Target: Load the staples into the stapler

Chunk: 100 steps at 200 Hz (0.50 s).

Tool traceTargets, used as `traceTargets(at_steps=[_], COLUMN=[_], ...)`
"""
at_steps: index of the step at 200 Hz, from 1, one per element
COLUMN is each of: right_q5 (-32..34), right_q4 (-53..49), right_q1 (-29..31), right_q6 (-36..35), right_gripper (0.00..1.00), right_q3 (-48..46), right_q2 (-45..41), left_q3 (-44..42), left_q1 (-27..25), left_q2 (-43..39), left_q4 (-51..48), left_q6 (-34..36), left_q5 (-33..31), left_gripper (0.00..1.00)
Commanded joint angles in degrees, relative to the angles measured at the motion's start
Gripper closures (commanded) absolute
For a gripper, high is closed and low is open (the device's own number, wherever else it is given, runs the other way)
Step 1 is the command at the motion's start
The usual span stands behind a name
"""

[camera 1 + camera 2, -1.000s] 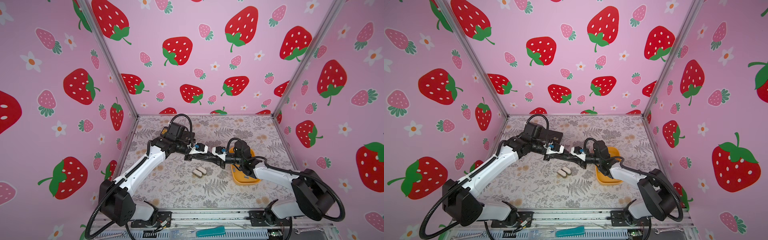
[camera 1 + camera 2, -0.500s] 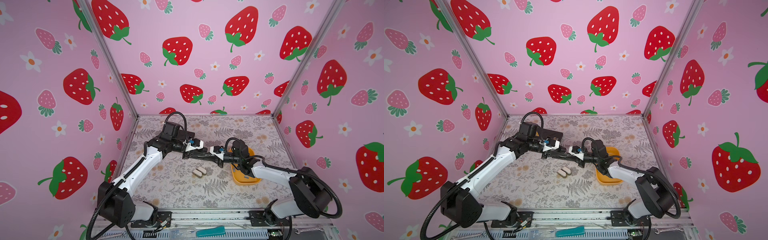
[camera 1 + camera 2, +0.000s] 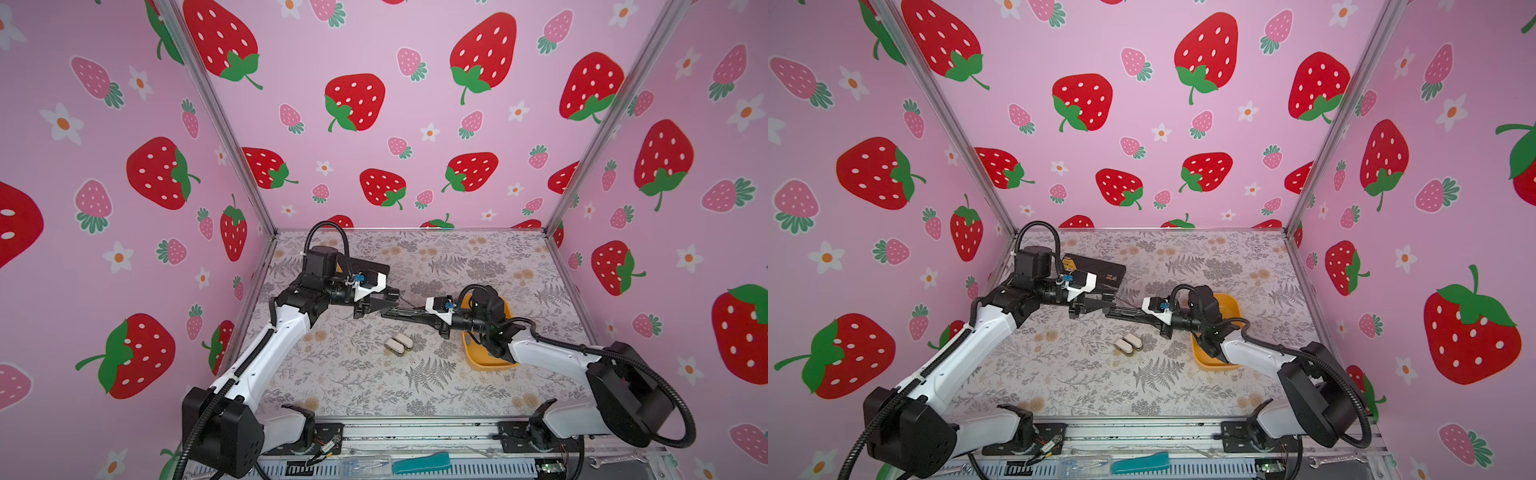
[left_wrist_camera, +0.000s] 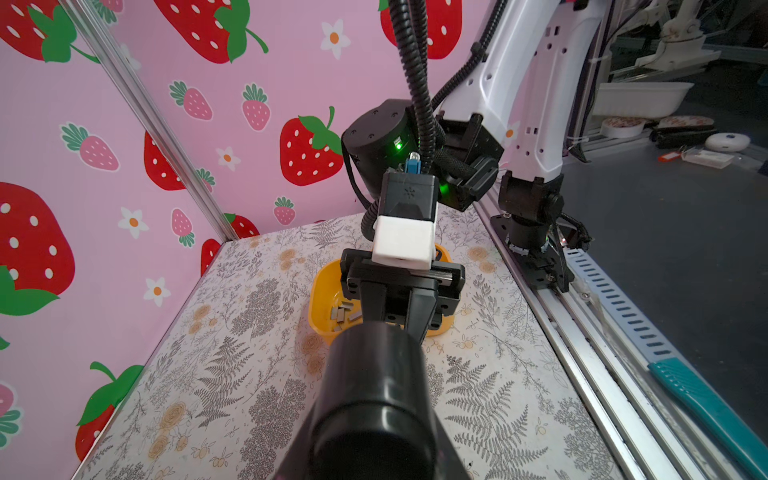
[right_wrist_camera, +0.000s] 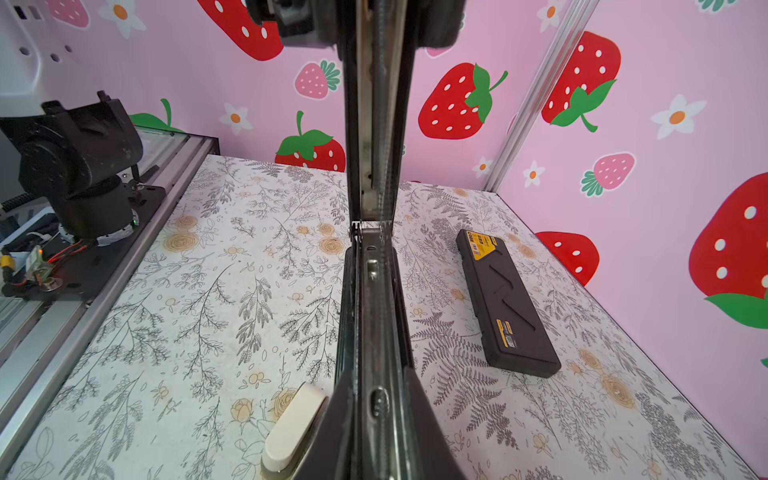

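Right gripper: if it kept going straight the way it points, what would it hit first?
Probably the left gripper, facing it. The right gripper is shut on one end of a long black stapler with a silver channel; the left holds the other.

In both top views you look down from high at the front edge, seeing the whole floral table (image 3: 415,386), the left arm (image 3: 266,353), the right arm (image 3: 552,357) and three strawberry walls (image 3: 415,41). The left wrist view sits close behind the stapler (image 4: 370,395), facing the yellow tray (image 4: 318,291) and the right arm. The right wrist view looks along the stapler's open rail toward the black case (image 5: 507,303), also in both top views.
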Motion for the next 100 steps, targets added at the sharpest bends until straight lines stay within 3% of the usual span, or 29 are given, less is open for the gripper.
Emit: traceTargets(at_steps=[1, 100], right_q5=[0.2, -2.2], right_q4=[-1.1, 4.0], right_q1=[-0.3, -1.4], right_q6=[-3.0, -1.2], right_gripper=[1.0, 1.0], right_q3=[-2.9, -9.0], right_q2=[-1.8, -10.3], left_q3=[0.5, -2.7], left_q1=[2.9, 8.6], left_q2=[-2.9, -5.6], left_q4=[9.5, 16.8], left_q6=[-4.3, -12.3], left_q5=[-0.8, 1.9], left_gripper=[1.0, 1.0])
